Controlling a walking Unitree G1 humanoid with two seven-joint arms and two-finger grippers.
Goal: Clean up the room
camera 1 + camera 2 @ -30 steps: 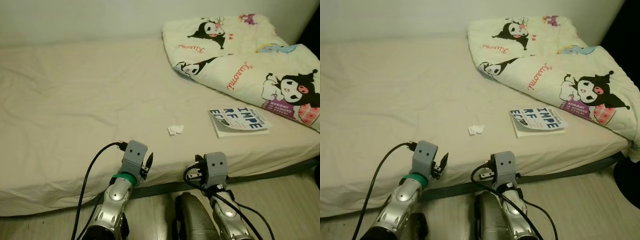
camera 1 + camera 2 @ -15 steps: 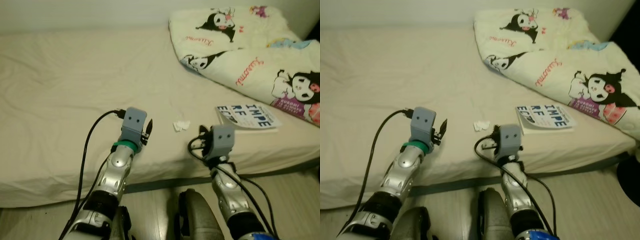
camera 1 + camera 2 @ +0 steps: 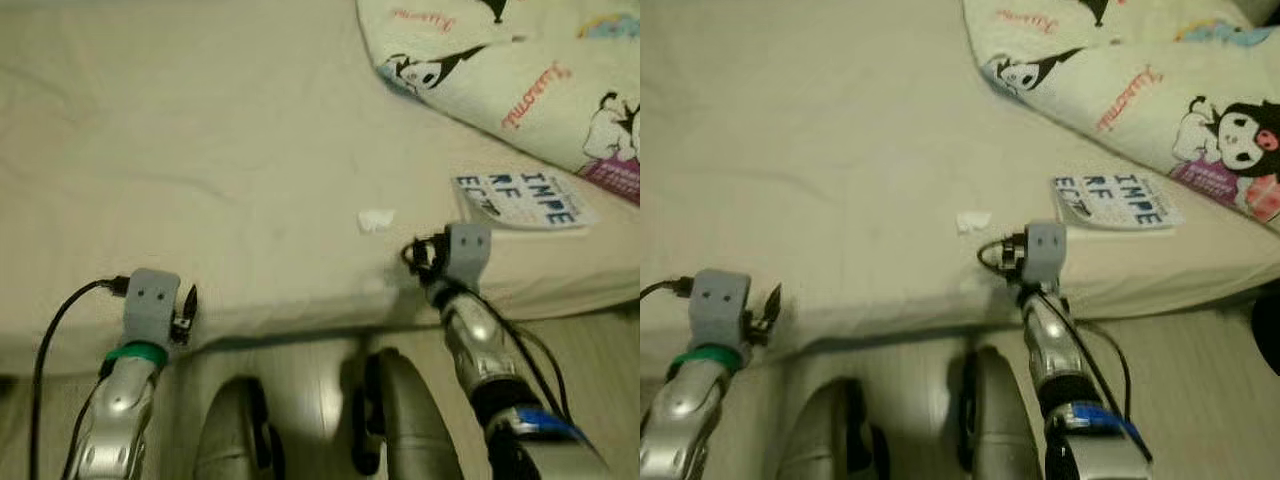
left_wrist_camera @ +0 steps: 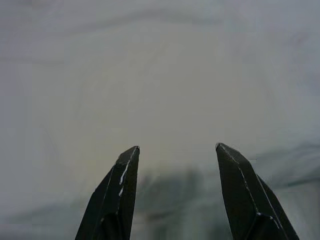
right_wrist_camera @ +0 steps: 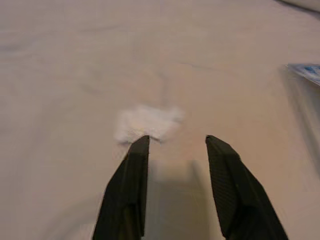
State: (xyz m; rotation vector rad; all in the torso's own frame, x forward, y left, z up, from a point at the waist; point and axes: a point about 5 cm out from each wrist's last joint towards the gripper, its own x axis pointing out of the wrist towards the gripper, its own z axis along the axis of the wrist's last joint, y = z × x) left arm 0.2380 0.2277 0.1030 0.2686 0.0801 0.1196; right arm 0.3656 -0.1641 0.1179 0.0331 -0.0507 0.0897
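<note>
A small crumpled white tissue (image 3: 376,219) lies on the beige bed sheet (image 3: 200,150). My right gripper (image 5: 175,141) hovers open just short of the tissue (image 5: 147,121), whose near edge touches one fingertip in the right wrist view. The right wrist block (image 3: 467,246) sits over the bed's front edge. My left gripper (image 4: 176,149) is open above bare sheet near the mattress edge, with its wrist block (image 3: 152,298) low at the left. A book (image 3: 522,199) with blue lettering lies to the right of the tissue.
A cream cartoon-print comforter (image 3: 520,70) is heaped at the back right of the bed, just beyond the book's far side. The mattress front edge (image 3: 300,325) meets a pale wood floor (image 3: 590,340). My own legs (image 3: 400,420) stand against the bed.
The camera has tilted down and moved closer to the bed. My right gripper has reached forward toward the tissue. My left arm has moved left, near the mattress edge.
</note>
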